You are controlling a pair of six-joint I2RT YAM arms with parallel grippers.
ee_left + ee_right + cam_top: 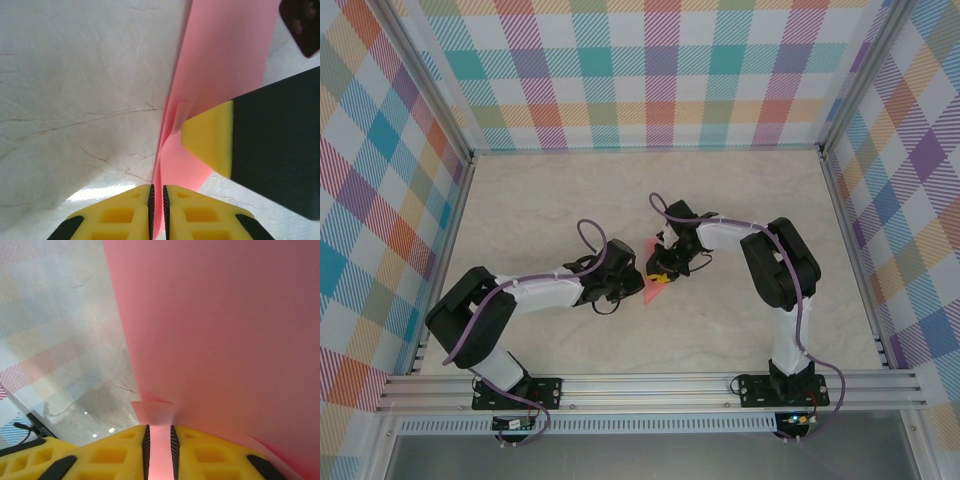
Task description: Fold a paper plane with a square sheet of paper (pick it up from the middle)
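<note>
The salmon-pink sheet of paper (655, 290) rests folded into a narrow pointed shape on the table's middle, between both grippers. From these views I cannot tell whether it has the paper plane's shape. My left gripper (158, 200) is slightly open around the paper's lower edge (225, 60), with the thin pink layers between its black pads. My right gripper (158, 440) is closing on a small folded flap of the same paper (225, 330), which spreads wide above its fingers. In the left wrist view a yellow right fingertip (210, 140) presses against the paper. From above, the left gripper (638, 285) and the right gripper (665, 272) almost touch.
The marble-patterned tabletop (570, 200) lies bare around the arms. Plaid walls (650, 70) close in the back and both sides. An aluminium rail (650, 385) runs along the near edge by the arm bases.
</note>
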